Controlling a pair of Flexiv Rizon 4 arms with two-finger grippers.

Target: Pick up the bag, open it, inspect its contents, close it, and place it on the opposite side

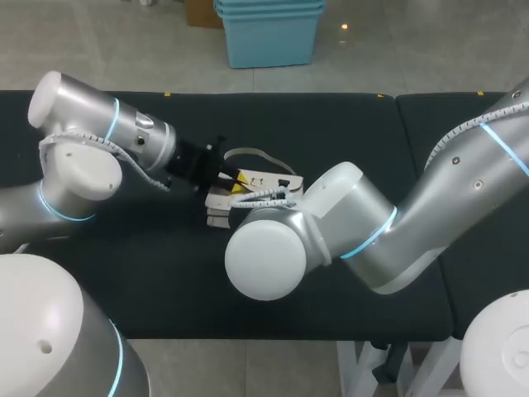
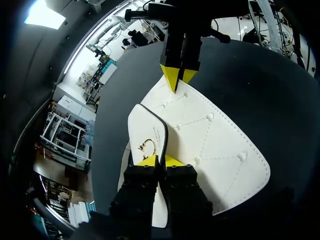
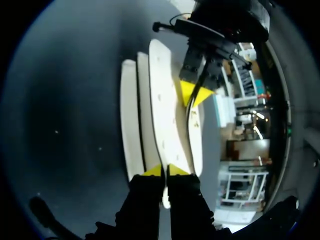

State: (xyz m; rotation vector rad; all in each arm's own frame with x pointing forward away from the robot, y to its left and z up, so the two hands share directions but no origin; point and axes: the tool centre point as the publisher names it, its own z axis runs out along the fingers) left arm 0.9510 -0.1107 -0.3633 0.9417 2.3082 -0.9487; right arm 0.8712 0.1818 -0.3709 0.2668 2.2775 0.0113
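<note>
Dark worktop (image 1: 165,281) filled most of the head view, and the white bag (image 1: 266,180) was near the middle of the frame, partly hidden under the right arm (image 1: 364,231). The left hand (image 1: 235,177) sat at the bag's left end, with its two yellow tips squeezed together on one thin edge of the bag. The right hand (image 3: 165,171) pinched the other end of the bag the same way, tips nearly touching, so the two hands faced each other across it.
</note>
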